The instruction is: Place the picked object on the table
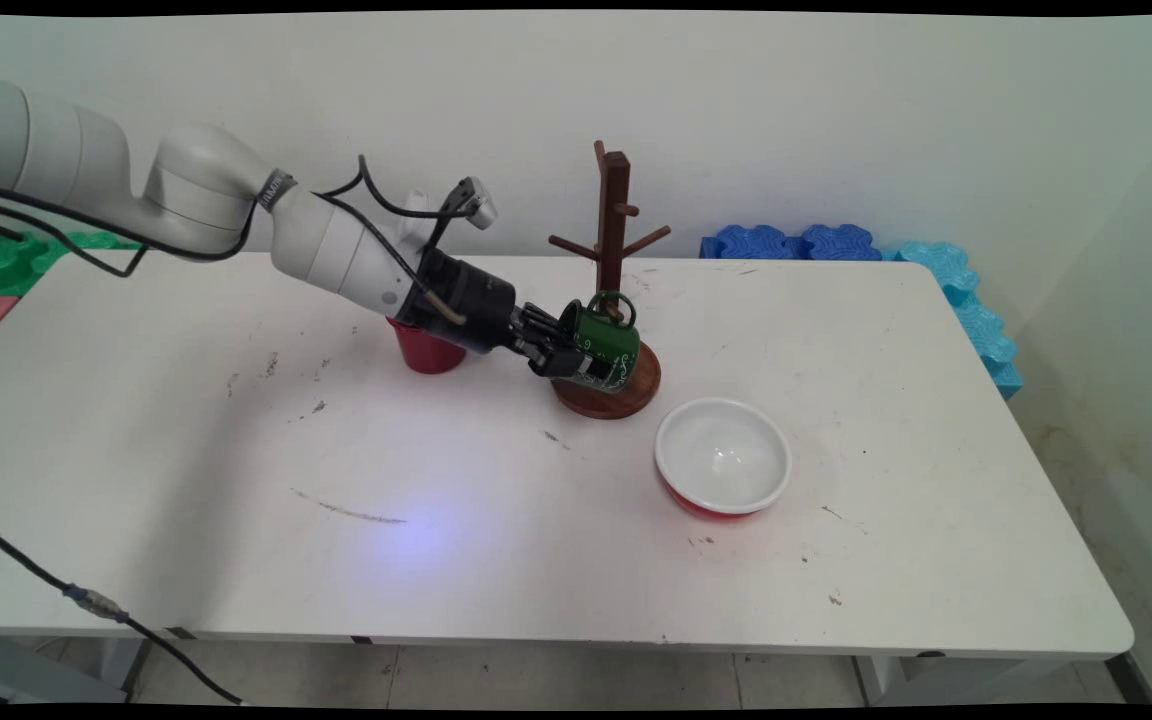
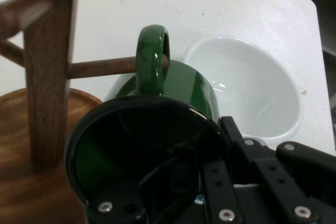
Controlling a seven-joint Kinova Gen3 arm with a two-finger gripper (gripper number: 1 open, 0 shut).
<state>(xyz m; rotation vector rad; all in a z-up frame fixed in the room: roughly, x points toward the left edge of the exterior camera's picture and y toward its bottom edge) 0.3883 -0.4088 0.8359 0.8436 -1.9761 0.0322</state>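
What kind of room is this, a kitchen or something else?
Probably a robot test lab, not a kitchen: a scuffed white table against a bare wall, foam mats stacked behind it, and the gripper holding a green mug at a wooden mug tree.

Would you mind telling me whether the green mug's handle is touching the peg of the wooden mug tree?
Touching. The hand view shows the mug's handle looped over a peg of the mug tree, with the peg's tip resting against the loop's inner edge.
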